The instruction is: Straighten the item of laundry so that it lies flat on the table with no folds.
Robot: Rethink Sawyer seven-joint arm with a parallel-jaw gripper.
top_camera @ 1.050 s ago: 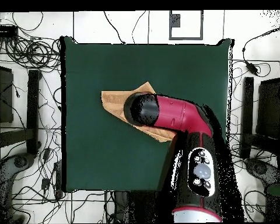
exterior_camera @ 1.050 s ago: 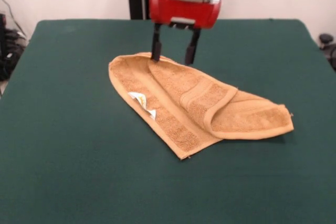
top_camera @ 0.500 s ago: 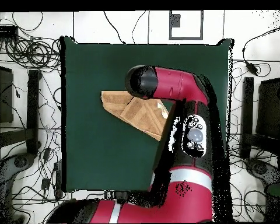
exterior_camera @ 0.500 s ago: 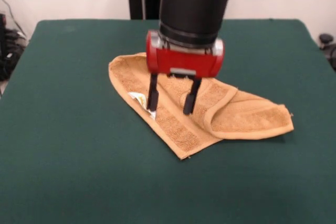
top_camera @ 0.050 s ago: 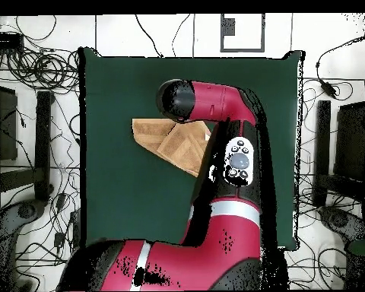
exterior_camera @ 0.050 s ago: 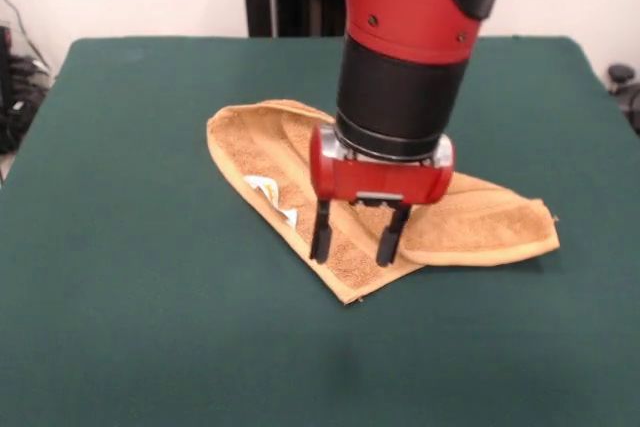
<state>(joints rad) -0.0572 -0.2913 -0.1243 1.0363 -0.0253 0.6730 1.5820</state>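
Note:
The item of laundry (exterior_camera @ 0.050 s ago: pixel 265 152) is a tan terry towel, folded over itself on the green table (exterior_camera @ 0.050 s ago: pixel 120 277). A rounded flap lies over its right part, and a small white tag (exterior_camera @ 0.050 s ago: pixel 270 192) shows on the left half. My gripper (exterior_camera @ 0.050 s ago: pixel 355 239) hangs open just above the towel's near corner, its two dark fingers (exterior_camera @ 0.050 s ago: pixel 321 232) pointing down over the woven band. From overhead the towel (top_camera @ 0.050 s ago: pixel 166 141) lies left of centre on the table (top_camera @ 0.050 s ago: pixel 117 198), and the arm's head (top_camera @ 0.050 s ago: pixel 178 99) hides the gripper.
Wide green cloth surrounds the towel on all sides in the front view. Cables and stands (top_camera @ 0.050 s ago: pixel 33 152) ring the table on the floor in the overhead view. The arm's body (top_camera @ 0.050 s ago: pixel 231 167) covers the table's side near the base.
The gripper has travelled from the towel's far edge across it to its near corner, and has come lower. It stayed open. The towel has not shifted.

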